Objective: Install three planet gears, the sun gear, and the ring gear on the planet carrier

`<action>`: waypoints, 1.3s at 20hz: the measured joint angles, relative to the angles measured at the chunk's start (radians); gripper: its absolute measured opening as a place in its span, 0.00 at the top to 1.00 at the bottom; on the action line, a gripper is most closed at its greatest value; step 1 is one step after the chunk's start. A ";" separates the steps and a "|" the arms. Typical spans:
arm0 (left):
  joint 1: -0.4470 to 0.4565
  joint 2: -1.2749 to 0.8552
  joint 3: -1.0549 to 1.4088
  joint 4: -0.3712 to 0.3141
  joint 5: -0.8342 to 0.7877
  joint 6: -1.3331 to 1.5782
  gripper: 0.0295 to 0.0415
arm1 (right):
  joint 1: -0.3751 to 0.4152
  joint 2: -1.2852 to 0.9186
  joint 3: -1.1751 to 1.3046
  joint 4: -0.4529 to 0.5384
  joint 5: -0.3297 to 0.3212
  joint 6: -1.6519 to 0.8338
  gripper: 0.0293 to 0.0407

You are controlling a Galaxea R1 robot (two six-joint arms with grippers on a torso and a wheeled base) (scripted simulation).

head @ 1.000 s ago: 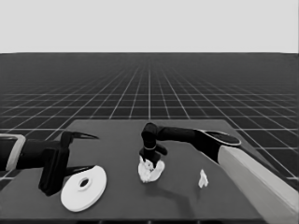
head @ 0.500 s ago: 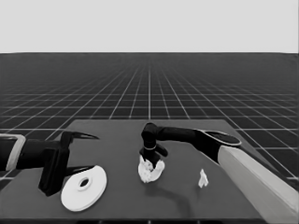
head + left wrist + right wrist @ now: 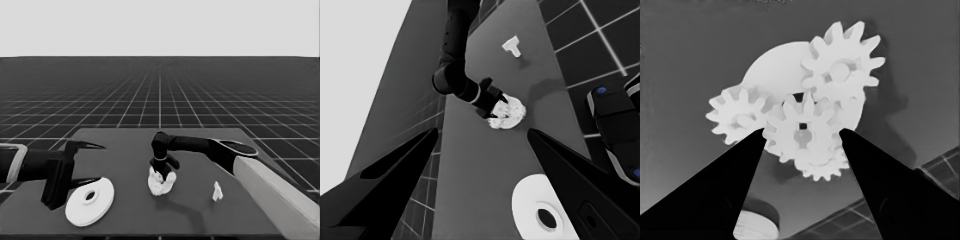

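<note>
The smaller round part (image 3: 161, 187) lies mid-table with toothed gears on it. In the right wrist view its bare face (image 3: 772, 65) shows behind three gears: one at one side (image 3: 737, 117), one at the far rim (image 3: 840, 70), one at the near rim (image 3: 822, 167). A fourth gear (image 3: 801, 131) sits in the middle of them, and my right gripper (image 3: 802, 132) (image 3: 164, 172) is shut on it from both sides. The larger round part (image 3: 90, 202) (image 3: 540, 210) lies at the front left, under my waiting left gripper (image 3: 95, 164), which is open.
A thin white piece (image 3: 217, 191) (image 3: 512, 46) lies at the table's right, apart from the gear stack. My right arm's pale forearm (image 3: 275, 195) fills the lower right corner. Dark machinery with blue lights (image 3: 615, 125) stands past the table's edge.
</note>
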 joint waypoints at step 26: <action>0.000 0.000 0.000 0.000 0.000 0.000 0.25 | 0.000 0.000 0.000 0.000 0.000 0.224 0.19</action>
